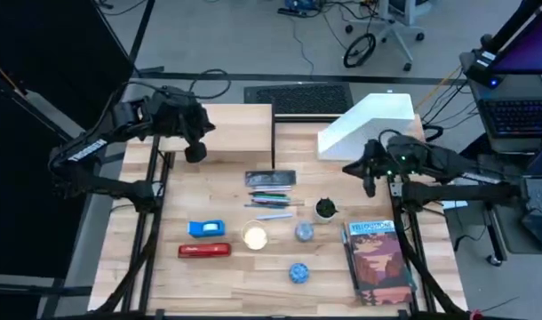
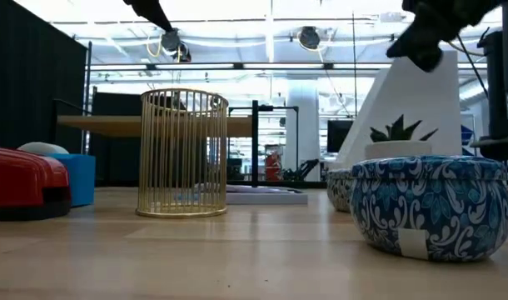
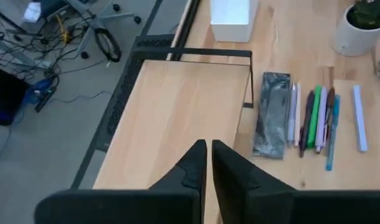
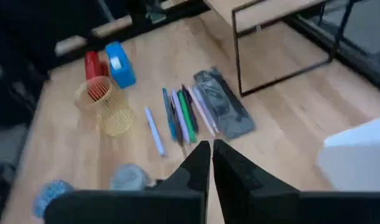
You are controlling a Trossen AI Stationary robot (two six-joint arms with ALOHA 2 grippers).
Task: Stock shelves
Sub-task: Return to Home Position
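Shelves bare, arms parked. Nearest the front edge of the table (image 1: 244,289) lay a tin (image 1: 298,273), a book (image 1: 378,262) and a stapler (image 1: 204,251). Behind them stood the pen holder (image 1: 255,236), the pot (image 1: 325,209) and a row of pens (image 1: 273,197), none of them on a shelf. The step in hand was judged to be the return to rest, with both arms raised clear of the goods. The left gripper (image 3: 209,146), its fingers closed to a thin slit on nothing, hung over the bare plank shelf (image 1: 231,124). The right gripper (image 4: 210,146), likewise pinched and empty, hung near the front end of the white file holder (image 1: 369,124) at the far right. The next move would probably call for opening a gripper and descending on one of the goods, all of which lay well apart from either gripper
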